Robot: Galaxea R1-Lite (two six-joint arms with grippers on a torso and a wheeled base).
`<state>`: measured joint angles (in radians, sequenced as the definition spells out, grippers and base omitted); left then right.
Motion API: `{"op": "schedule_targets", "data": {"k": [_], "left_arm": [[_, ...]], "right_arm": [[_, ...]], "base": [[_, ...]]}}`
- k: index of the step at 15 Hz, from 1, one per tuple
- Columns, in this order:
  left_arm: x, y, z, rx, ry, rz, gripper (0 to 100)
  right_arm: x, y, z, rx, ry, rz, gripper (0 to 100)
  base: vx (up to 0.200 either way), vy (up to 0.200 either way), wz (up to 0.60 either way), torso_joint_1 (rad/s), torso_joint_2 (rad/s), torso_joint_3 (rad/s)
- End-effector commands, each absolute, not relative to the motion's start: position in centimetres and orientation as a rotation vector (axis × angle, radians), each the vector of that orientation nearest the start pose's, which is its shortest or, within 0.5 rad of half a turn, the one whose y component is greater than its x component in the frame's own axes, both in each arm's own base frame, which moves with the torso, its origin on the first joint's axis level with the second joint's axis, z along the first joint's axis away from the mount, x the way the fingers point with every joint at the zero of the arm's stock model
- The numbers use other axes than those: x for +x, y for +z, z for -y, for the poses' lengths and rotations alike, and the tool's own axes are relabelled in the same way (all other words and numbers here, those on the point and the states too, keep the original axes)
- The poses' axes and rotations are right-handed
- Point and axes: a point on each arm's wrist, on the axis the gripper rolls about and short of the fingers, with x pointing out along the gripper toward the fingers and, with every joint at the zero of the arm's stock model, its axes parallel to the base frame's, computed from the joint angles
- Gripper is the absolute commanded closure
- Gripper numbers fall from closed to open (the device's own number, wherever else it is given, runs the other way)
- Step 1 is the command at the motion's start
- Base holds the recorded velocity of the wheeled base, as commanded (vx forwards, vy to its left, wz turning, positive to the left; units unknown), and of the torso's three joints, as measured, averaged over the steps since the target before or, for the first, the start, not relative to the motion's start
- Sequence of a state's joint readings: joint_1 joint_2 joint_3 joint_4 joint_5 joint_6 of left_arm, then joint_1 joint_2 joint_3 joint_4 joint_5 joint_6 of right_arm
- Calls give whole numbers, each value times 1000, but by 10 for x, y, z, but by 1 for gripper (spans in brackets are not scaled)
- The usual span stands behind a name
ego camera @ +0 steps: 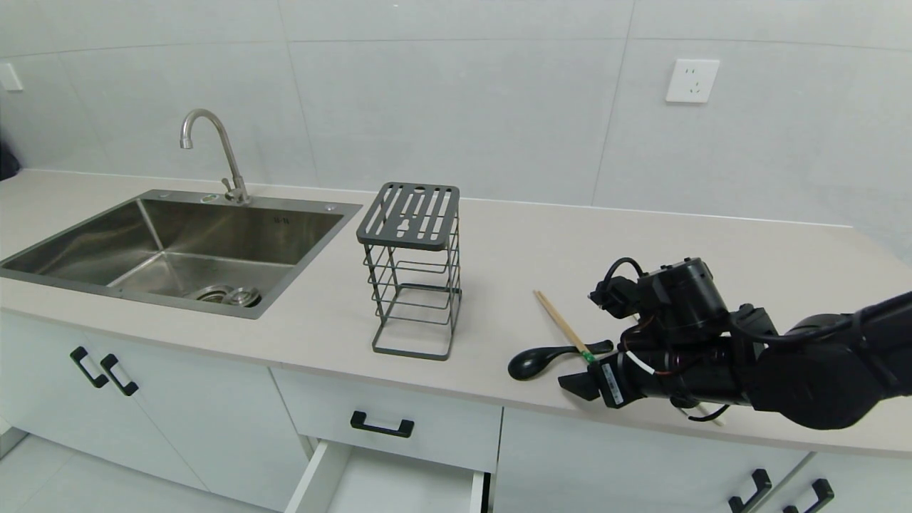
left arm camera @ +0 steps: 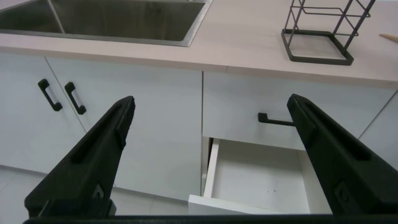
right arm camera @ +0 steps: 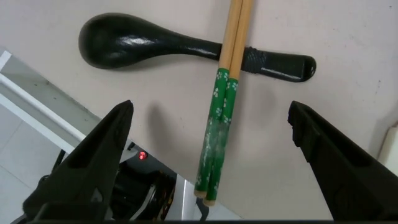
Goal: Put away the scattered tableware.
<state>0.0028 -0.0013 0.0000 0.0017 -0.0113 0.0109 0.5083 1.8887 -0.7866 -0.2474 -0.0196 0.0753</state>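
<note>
Nearest, one white drawer point(ego camera: 385, 484) stands pulled open under the tabletop point(ego camera: 534, 249). The left gripper point(left arm camera: 211, 99) hangs in front of the cabinet above that drawer, its two black fingers spread wide with nothing between them. At the tabletop's front edge the right gripper point(ego camera: 588, 365) is also spread wide and holds nothing; its fingers sit either side of the two chopsticks point(ego camera: 563, 324). A small white label on it is too small to read. At its 9 o'clock lies one glossy black spoon point(ego camera: 531, 363), bowl away from the gripper. The chopsticks are pale bamboo with green patterned ends, side by side, and lie across the spoon's handle. At 10 o'clock from the spoon stands one dark wire rack point(ego camera: 413, 274) with a slotted top. At its 9 o'clock is one steel sink point(ego camera: 178, 246) with one curved faucet point(ego camera: 214, 153) behind it. One white wall socket point(ego camera: 692, 80) is at 2 o'clock from the rack.
</note>
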Motion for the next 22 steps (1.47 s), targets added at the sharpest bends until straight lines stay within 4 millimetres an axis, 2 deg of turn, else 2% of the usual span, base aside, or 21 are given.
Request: {"op": "schedule_targets", "data": {"k": [1,4,5,15,18,22], "left_arm": [[-23,75,0,11,-9,-1,0],[-23,75,0,11,-8,-1,0],[-23,75,0,11,-8,-1,0],[-23,75,0,12,-9,-1,0],[-23,75,0,11,-9,-1,0],[-23,75,0,11,-9,-1,0]], "right_arm": [[270,81,-151,-162,425,-863,0],[271,79,-152,-164,425,-867,0],[270,79,-151,-163,422,-869,100],[271,80,-151,-167,405,-860,100],[272,91,-151,-155,411,-821,100],[263,116,-146,-135,422,-738,100]], "base": [[0,0,0,0,0,0],[0,0,0,0,0,0],[0,0,0,0,0,0],[0,0,0,0,0,0],[0,0,0,0,0,0],[0,0,0,0,0,0]]}}
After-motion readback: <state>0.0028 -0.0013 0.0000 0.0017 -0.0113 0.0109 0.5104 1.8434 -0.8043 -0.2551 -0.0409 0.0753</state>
